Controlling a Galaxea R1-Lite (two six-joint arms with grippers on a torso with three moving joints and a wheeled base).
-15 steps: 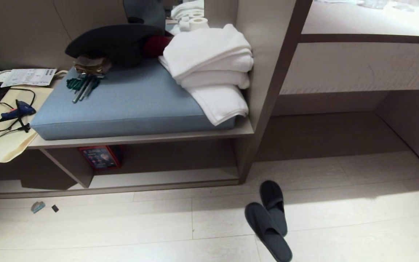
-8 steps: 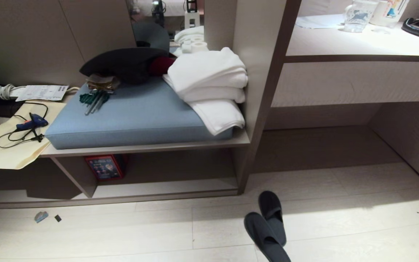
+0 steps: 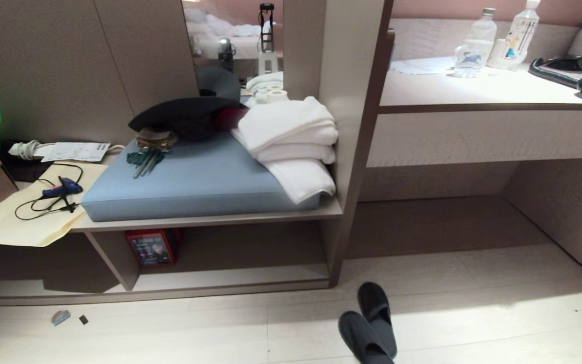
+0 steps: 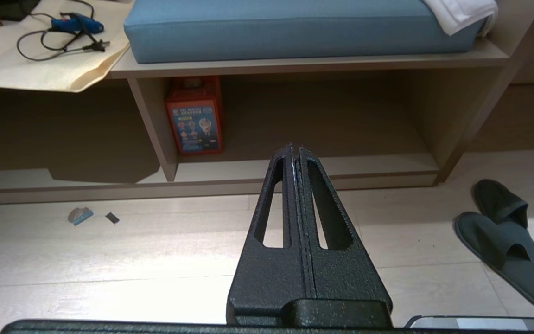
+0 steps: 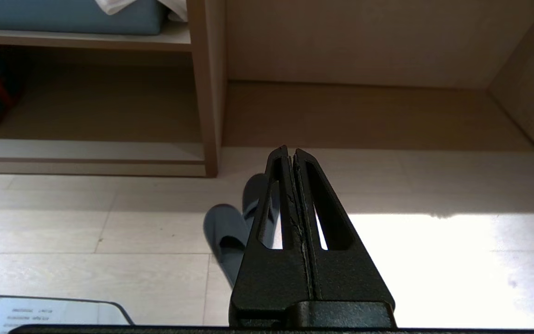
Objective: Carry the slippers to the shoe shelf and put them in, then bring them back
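- Slippers (image 3: 369, 323) lie as a pair on the pale floor (image 3: 170, 333), overlapping, just in front of the upright post (image 3: 344, 222) that parts the low shelf (image 3: 230, 275) from the desk recess (image 3: 447, 222); in the head view the nearer one runs off the bottom edge.
- Nothing of the task looks done by my reading: the pair is outside the shelf, whose right bay holds only a red box (image 3: 152, 246) at its far left, by the divider (image 3: 114, 263).
- Left gripper (image 4: 295, 153) has its fingers pressed together on nothing and points toward the shelf's base board; the slippers sit off to its side in the left wrist view (image 4: 503, 236).
- Right gripper (image 5: 290, 153) is likewise pressed together and empty, hanging above the slippers (image 5: 230, 232), well clear of them.
- Left to do, as I judge it: reach down, take the slippers, set them in the shelf, then carry them back out. That is the whole job.
- Against the earlier head pictures, the whole scene has slid downward: more of the desk top (image 3: 473, 86), its bottles (image 3: 478, 38) and the mirror (image 3: 235, 40) now show, and the slippers sit lower and are partly cut off.
- That shift is the camera tilting up; cushion (image 3: 195, 187), towels (image 3: 291, 136) and slippers keep their places relative to one another.
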